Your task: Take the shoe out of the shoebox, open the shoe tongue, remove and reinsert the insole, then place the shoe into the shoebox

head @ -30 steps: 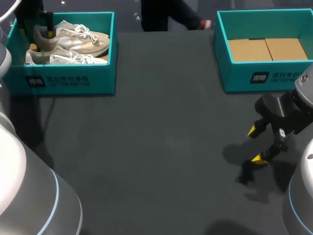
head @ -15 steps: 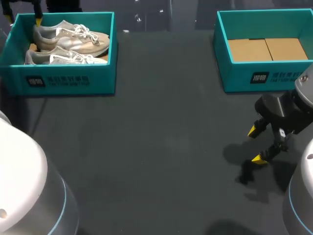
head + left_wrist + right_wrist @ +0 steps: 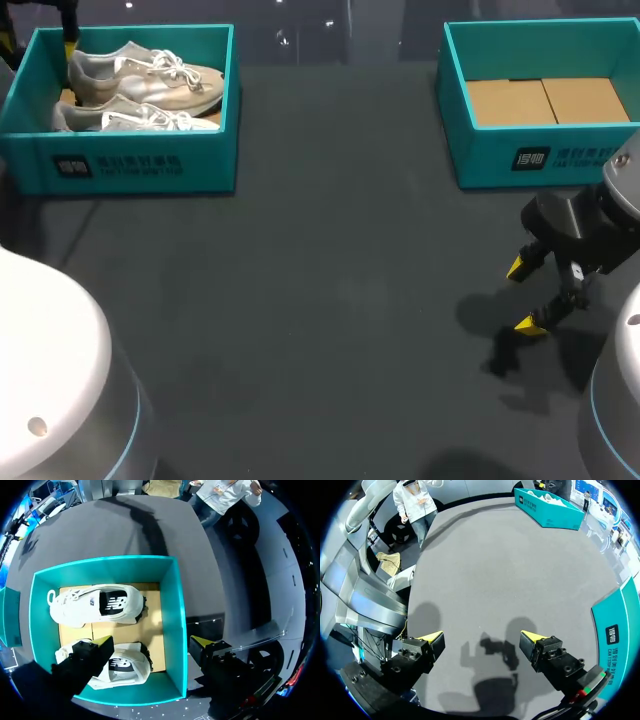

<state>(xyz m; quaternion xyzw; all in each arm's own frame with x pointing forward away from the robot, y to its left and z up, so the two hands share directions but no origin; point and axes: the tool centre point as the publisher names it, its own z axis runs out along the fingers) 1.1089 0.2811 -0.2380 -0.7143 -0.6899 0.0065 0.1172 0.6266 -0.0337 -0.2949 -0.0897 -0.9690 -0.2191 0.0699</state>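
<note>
The left gripper [image 3: 152, 641] is held open above a teal shoebox [image 3: 172, 605]. Under one finger a white shoe [image 3: 125, 666] is seen inside the box, with a second shoe [image 3: 95, 605] ahead. The other finger is outside the box wall. The right gripper [image 3: 527, 295], fingers apart, is held above the dark worktop [image 3: 330, 300], with another shoebox [image 3: 540, 155] near it.

Head camera sits high behind the robot, looking down over the whole table [image 3: 340, 300]. Left wrist camera hangs close above the shoebox with sneakers [image 3: 175, 630], facing straight down into it. Right wrist camera is low over the table, looking across it: same shoebox far off, empty shoebox [image 3: 620, 630] close by. Head view catches both.
</note>
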